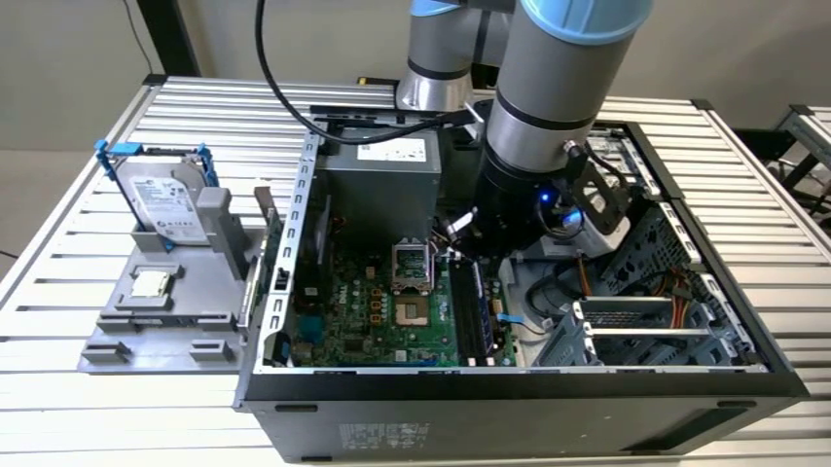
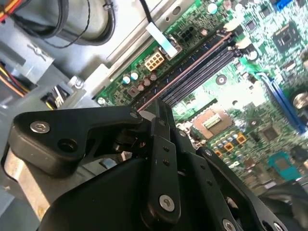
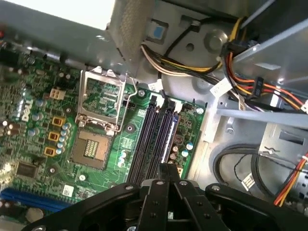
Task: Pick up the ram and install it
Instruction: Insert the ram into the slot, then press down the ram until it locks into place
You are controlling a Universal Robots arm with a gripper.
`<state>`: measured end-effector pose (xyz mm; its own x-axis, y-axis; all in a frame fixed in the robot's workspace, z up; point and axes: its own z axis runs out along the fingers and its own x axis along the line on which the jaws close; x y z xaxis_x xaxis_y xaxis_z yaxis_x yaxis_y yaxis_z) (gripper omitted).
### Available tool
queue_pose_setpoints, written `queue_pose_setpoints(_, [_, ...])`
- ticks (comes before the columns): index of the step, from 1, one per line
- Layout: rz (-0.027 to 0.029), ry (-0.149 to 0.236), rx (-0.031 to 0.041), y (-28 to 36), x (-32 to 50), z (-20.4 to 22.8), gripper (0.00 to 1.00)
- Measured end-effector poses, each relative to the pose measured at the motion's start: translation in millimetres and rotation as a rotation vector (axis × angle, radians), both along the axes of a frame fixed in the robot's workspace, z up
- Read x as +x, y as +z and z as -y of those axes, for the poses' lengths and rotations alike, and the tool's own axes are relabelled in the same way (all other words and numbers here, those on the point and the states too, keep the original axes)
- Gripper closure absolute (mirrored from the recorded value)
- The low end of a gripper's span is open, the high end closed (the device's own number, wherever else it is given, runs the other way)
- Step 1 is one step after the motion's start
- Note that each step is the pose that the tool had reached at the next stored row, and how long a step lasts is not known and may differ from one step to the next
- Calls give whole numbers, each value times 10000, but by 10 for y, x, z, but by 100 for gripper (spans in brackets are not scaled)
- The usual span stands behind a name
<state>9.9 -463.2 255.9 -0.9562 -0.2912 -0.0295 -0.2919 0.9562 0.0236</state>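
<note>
Ram [image 2: 187, 70] stands edge-up in a motherboard [image 3: 33, 130] slot. Fingers [image 3: 172, 172] are pressed together, tips at its top edge.

The arm [image 1: 552, 88] comes down steeply from the far edge of the table, its grey, blue-capped segments nearly upright, and its black wrist reaches into the open computer case near the middle of the table. The tool [image 2: 161, 108] points down just above the motherboard's long slots (its black linkages show in both wrist views), fingers [image 3: 169, 172] drawn close together at the tip.
</note>
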Motion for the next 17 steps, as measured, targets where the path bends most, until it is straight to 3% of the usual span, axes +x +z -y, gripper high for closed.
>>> queue_pose_setpoints(17, [10,2893,0,0,0,0,100])
